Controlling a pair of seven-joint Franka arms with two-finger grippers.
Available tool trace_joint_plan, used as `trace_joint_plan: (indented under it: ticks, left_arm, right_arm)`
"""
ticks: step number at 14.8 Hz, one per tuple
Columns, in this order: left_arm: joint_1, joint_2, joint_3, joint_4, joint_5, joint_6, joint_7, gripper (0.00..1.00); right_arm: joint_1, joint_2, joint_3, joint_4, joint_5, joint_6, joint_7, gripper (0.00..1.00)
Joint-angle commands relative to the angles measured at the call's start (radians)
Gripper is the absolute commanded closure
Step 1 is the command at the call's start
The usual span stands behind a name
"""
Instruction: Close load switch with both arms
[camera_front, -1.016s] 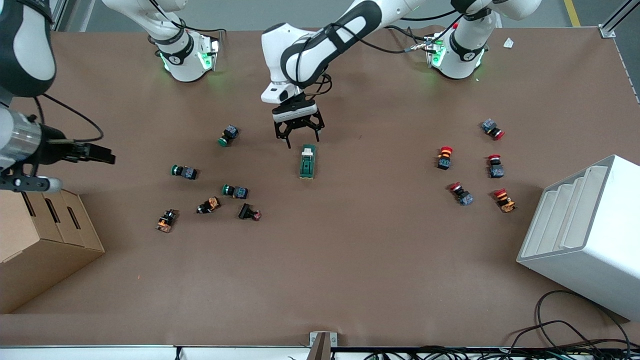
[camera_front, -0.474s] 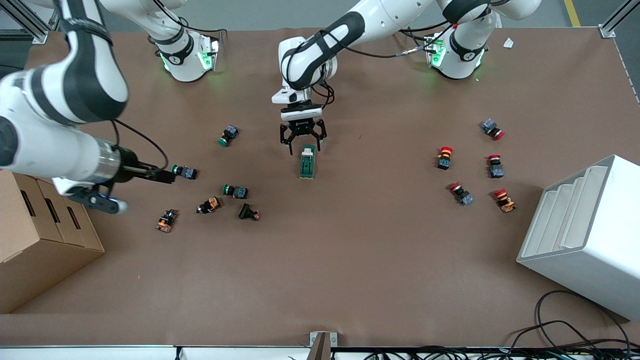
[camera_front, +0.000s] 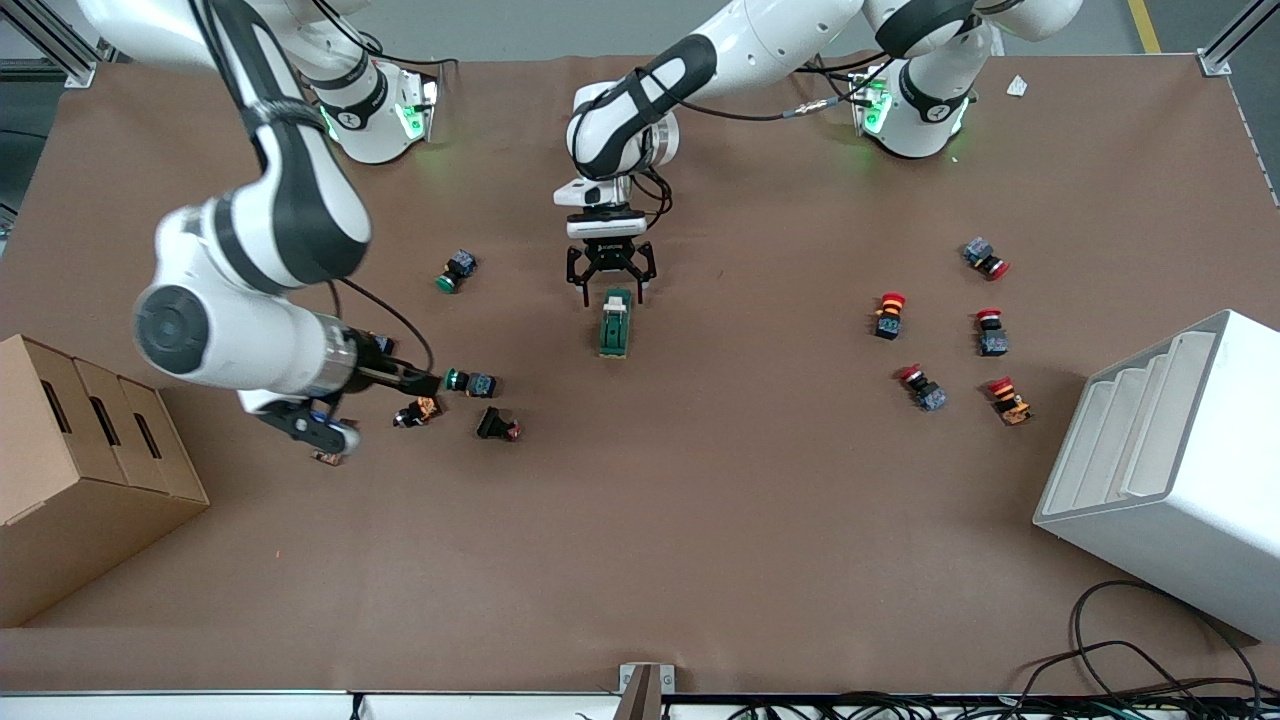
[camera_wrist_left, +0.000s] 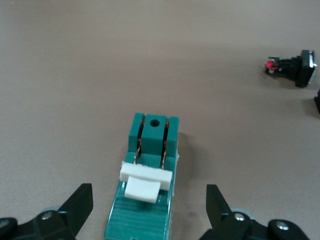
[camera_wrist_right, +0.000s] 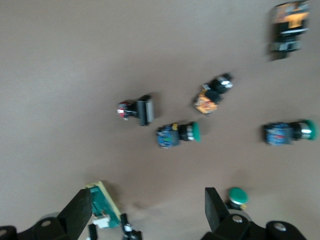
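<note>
The load switch (camera_front: 615, 323) is a dark-green block with a white lever (camera_wrist_left: 144, 180), lying mid-table. My left gripper (camera_front: 611, 283) is open and low, one finger (camera_wrist_left: 80, 202) on each side of the switch's end nearest the robots' bases, not touching it. The left wrist view shows the switch (camera_wrist_left: 150, 140) between the jaws. My right gripper (camera_front: 425, 381) is open and empty over the green push buttons, toward the right arm's end of the table from the switch. The right wrist view shows its gripper (camera_wrist_right: 147, 210) open, with the switch (camera_wrist_right: 103, 205) at the picture's edge.
Green and orange push buttons (camera_front: 472, 383) and a black one (camera_front: 497, 426) lie under and beside my right gripper. Several red push buttons (camera_front: 889, 315) lie toward the left arm's end. A cardboard box (camera_front: 80, 470) and a white bin (camera_front: 1170, 470) stand at the table's ends.
My right arm has swung from over the cardboard box toward mid-table, over the push buttons. My left gripper has dropped lower, down to the switch's end.
</note>
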Motion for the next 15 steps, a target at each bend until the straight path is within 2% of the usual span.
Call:
trace_joint_plan:
  ticks: [1,4,8,12,15]
  left_arm:
    - [-0.021,0.007,0.011,-0.033,0.070,-0.010,-0.057,0.00]
    - [-0.021,0.021,0.011,-0.048,0.131,-0.024,-0.103,0.00]
    - [-0.022,0.035,0.011,-0.048,0.151,-0.048,-0.137,0.00]
    - [-0.024,0.035,0.011,-0.050,0.150,-0.055,-0.138,0.00]
    - [-0.030,0.041,0.011,-0.050,0.150,-0.056,-0.138,0.00]
  right_arm:
    - [0.043,0.036,-0.005,-0.057,0.082,0.121,0.025,0.00]
    - [0.113,0.052,-0.005,-0.133,0.175,0.236,0.055,0.00]
    - [0.257,0.078,-0.005,-0.220,0.193,0.437,0.163,0.00]
    - [0.399,0.127,-0.005,-0.227,0.237,0.544,0.270,0.00]
    - [0.452,0.141,-0.007,-0.253,0.237,0.546,0.278,0.00]
